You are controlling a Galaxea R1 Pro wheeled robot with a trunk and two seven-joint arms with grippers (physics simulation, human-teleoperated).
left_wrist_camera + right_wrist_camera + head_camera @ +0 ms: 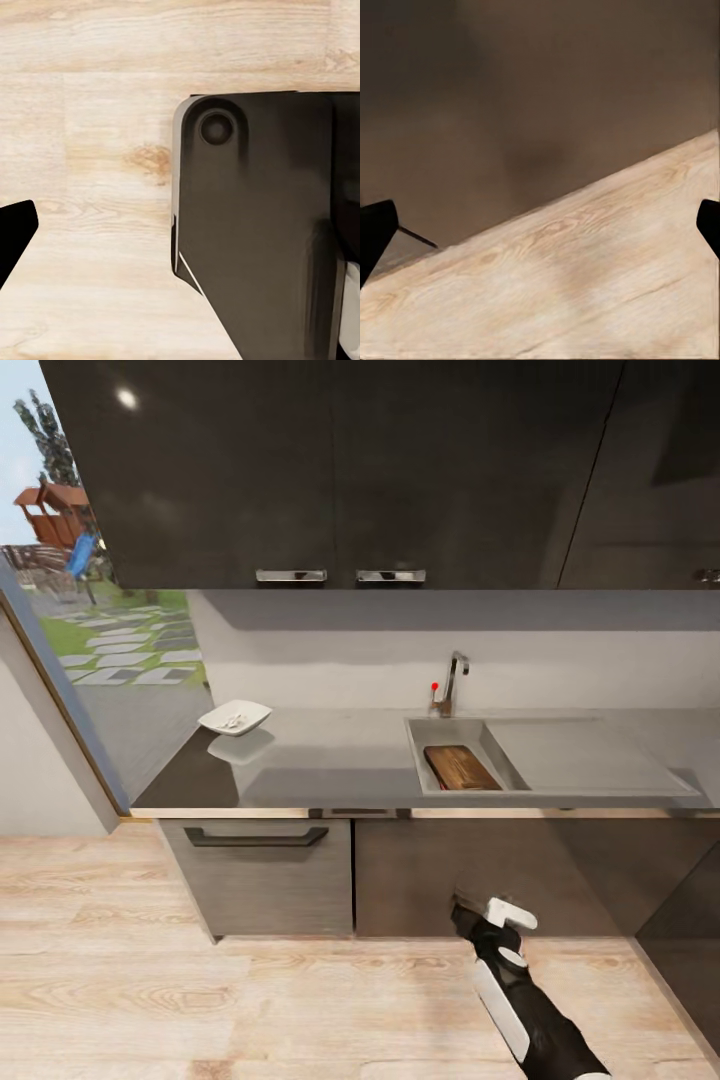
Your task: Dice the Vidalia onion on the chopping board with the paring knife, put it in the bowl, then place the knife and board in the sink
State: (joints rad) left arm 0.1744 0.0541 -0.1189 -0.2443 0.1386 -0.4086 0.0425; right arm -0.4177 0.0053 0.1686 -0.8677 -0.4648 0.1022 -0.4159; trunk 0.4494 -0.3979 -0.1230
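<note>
The chopping board [461,768] lies inside the sink [418,752] basin, under the chrome tap [452,682]. At the left end of the countertop [330,765] stands the white bowl [234,717] with small pale bits in it. The bits are the diced Vidalia onion; the paring knife can't be made out. My right gripper [463,908] hangs low in front of the cabinet below the sink; in the right wrist view it [540,232] is open over the floor, holding nothing. One fingertip [15,232] of my left gripper [180,240] shows, spread wide, above the floor.
Dark wall cabinets [340,470] hang above the counter. Below it are grey cabinet fronts with a bar handle [256,838]. A window [90,610] is at the left. Wooden floor [250,1000] lies before the cabinets. A dark part of my own body [255,225] is beside the left gripper.
</note>
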